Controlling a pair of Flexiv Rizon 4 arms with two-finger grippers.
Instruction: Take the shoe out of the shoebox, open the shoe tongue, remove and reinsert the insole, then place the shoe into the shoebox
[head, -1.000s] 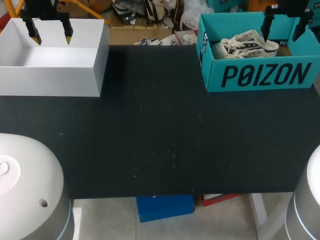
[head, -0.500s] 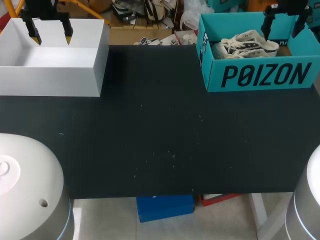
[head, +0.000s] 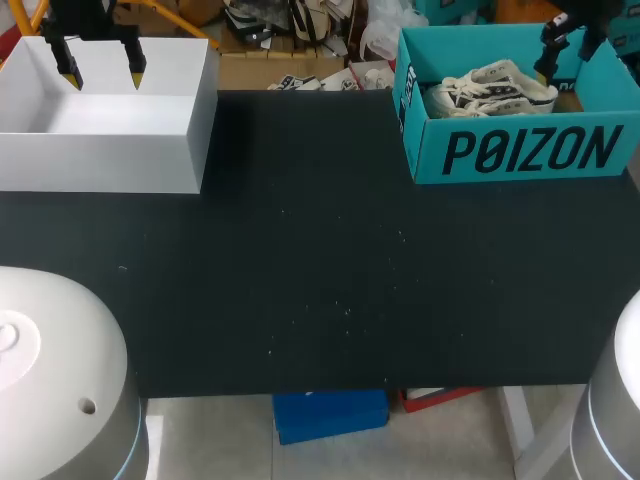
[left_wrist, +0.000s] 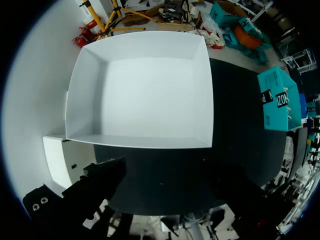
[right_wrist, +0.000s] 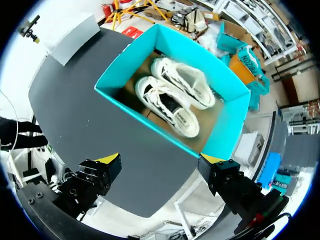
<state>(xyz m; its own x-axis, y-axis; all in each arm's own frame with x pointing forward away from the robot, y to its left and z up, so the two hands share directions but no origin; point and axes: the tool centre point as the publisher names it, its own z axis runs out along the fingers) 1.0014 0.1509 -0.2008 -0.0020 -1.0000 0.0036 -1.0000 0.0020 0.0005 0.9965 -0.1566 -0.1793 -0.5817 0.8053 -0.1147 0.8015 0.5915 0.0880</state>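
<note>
**Left gripper (head: 100, 70) slack over white box; right gripper (head: 568, 38) slack above shoebox, shoes still inside**

- Left gripper: fingers spread wide, nothing between them. It hangs over the near side of the white box (head: 100, 165). In the left wrist view the dark fingers (left_wrist: 102, 180) stand well apart on the near side of the box (left_wrist: 140, 95), whose floor shows bare white.
- Table (head: 320, 280): black mat, a few pale specks near the middle.
- Shoebox (head: 520, 150): teal card, lid off, at the far right of the table. Large dark block lettering runs the full length of its front wall, and there is smaller dark print on the left end wall.
- Shoes (head: 490, 88): two, lying side by side on the box floor, touching. White canvas low-tops with white laces. A dark stripe along each sole edge carries print too small to make out. The right wrist view looks down into their openings (right_wrist: 172, 102).
- Right gripper (right_wrist: 160, 160): fingers parted and holding nothing, yellow tips well apart, above the far right corner of the shoebox (right_wrist: 235, 125) and clear of the shoes.
</note>
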